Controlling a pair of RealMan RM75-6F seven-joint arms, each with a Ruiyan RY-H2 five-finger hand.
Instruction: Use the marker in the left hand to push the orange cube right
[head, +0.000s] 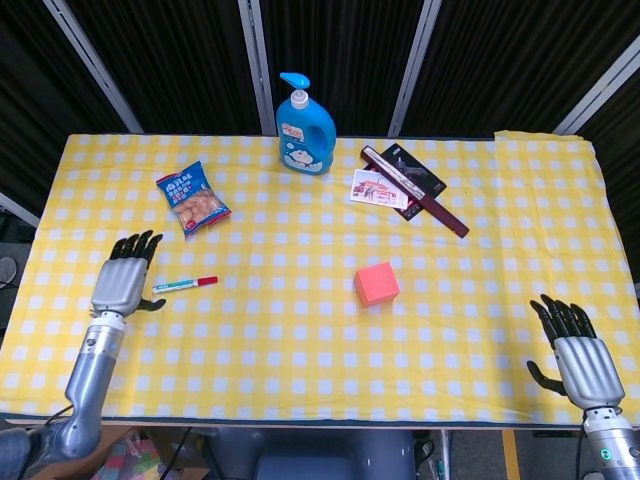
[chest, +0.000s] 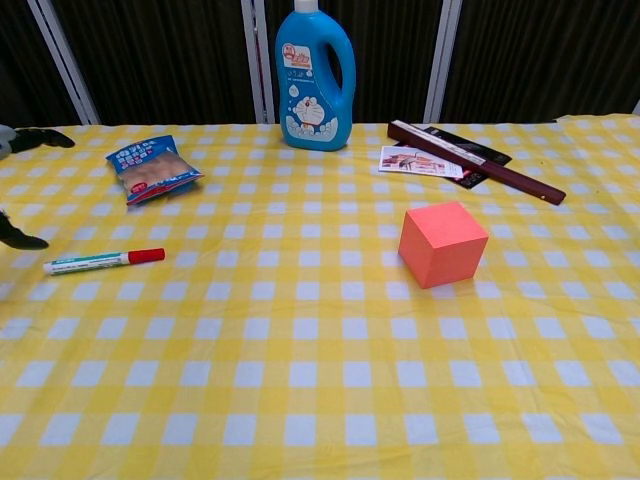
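The orange cube (head: 377, 284) (chest: 442, 243) sits on the yellow checked cloth right of centre. A marker (head: 185, 285) (chest: 103, 261) with a red cap lies flat on the cloth at the left, cap end pointing right. My left hand (head: 122, 282) hovers just left of the marker with fingers spread, holding nothing; only its fingertips (chest: 22, 240) show at the chest view's left edge. Near the front right corner of the table, my right hand (head: 574, 353) hovers open and empty.
A blue pump bottle (head: 304, 124) stands at the back centre. A snack bag (head: 192, 198) lies at the back left. A printed card (head: 379, 189) and a dark box with a long maroon stick (head: 414, 187) lie at the back right.
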